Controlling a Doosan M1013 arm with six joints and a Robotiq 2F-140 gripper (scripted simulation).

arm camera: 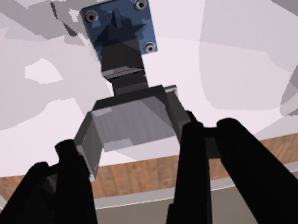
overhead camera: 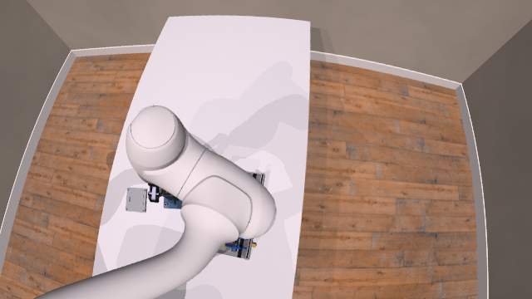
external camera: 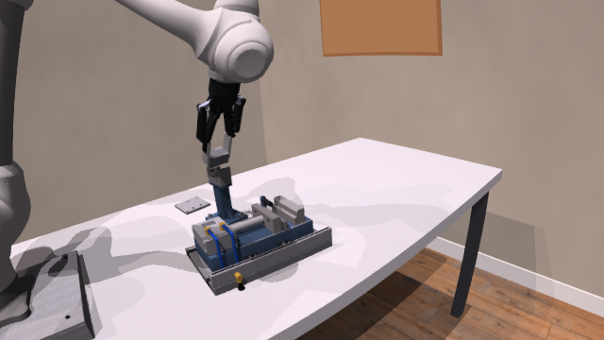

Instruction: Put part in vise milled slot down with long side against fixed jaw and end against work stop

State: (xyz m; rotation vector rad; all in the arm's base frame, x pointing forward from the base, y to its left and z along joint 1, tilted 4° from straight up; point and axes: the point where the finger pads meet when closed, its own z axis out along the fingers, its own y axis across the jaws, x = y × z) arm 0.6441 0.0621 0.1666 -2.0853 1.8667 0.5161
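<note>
Nearest the exterior camera, the vise (external camera: 264, 236) stands open, nothing visible between its jaws. Behind it rises the blue V-block (external camera: 223, 200); just above hangs the part (external camera: 216, 157), clamped in the partly closed gripper (external camera: 218, 150). Farther back, the infeed plate (external camera: 192, 205) lies bare on the table (external camera: 377, 189).

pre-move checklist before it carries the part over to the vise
1. Pincer shut on the part: ok.
2. Part lifted free of the V-block: cannot tell; it hangs right above the block's top and no view shows a plain gap.
3. Infeed plate no longer bears the part: ok.
4. Vise open, gap between the jaws: ok.
5. Milled slot facing down: cannot tell, the slot shows in no view.
6. Work stop and low bars unobstructed: cannot tell, too small to make out.
</note>
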